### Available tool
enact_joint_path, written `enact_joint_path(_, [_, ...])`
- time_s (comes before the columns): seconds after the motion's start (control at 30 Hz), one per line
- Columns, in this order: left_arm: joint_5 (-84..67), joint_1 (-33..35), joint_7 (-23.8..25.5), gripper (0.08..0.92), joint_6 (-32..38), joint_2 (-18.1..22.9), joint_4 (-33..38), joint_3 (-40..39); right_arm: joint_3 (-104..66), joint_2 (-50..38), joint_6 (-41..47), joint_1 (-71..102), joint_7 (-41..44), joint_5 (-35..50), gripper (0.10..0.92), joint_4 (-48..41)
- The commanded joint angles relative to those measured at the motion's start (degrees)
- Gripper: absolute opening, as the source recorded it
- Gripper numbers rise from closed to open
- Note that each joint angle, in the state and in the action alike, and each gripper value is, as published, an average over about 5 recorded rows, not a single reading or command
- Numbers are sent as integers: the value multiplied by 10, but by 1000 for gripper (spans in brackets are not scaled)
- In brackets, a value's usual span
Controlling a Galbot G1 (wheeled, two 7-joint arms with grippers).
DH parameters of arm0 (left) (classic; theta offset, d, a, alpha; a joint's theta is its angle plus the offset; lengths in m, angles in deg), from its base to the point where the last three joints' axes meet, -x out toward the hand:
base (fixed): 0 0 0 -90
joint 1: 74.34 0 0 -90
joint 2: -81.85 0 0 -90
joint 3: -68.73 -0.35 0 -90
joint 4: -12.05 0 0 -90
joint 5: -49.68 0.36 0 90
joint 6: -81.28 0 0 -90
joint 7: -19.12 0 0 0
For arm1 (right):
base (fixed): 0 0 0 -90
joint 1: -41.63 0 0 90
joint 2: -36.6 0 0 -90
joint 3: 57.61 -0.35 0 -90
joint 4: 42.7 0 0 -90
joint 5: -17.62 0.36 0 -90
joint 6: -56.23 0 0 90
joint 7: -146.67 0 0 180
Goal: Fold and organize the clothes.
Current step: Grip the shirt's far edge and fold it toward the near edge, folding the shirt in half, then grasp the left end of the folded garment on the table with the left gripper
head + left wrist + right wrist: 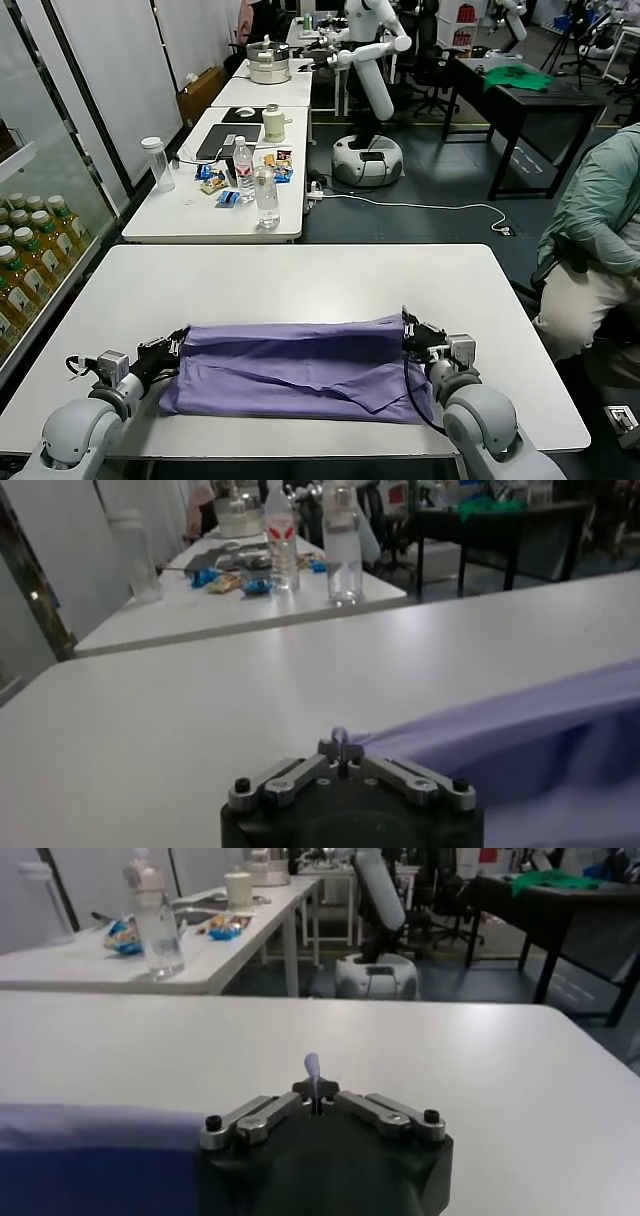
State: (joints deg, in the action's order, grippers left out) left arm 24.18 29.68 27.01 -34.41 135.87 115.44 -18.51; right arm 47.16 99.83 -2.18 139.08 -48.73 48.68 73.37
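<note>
The lavender T-shirt [300,368] lies folded into a wide band on the near part of the white table [300,275]. My left gripper [176,346] is shut on the shirt's upper left corner; in the left wrist view [341,748] a small loop of purple fabric sticks up between the closed jaws, and the cloth [530,730] runs off to one side. My right gripper [408,334] is shut on the upper right corner; in the right wrist view [315,1088] a tip of purple fabric pokes out of the closed jaws, with the shirt [90,1153] beside it.
A second white table [215,190] behind holds water bottles [266,195], a clear cup [158,163], snacks and a laptop. A seated person [600,220] is at the right. Another robot [368,90] stands farther back. A bright green garment [518,78] lies on a dark table.
</note>
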Motion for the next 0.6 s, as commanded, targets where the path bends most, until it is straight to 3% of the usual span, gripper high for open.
enact_joint_path(0.03, [54, 47, -23, 179, -61, 2, 67, 43, -23, -12, 8, 59, 9, -22, 280, 49])
enact_joint_path(0.2, [5, 65, -85, 317, -41, 18, 115, 37, -39, -15, 8, 83, 8, -27, 418, 84])
enact_joint_path(0.47, [-58, 49, -258, 551, -42, 62, 93, -41, -31, -2, 7, 111, 11, -62, 651, 102])
enact_joint_path(0.6, [-77, 36, -282, 663, -56, 70, 80, -52, -29, -2, 6, 114, 12, -68, 760, 99])
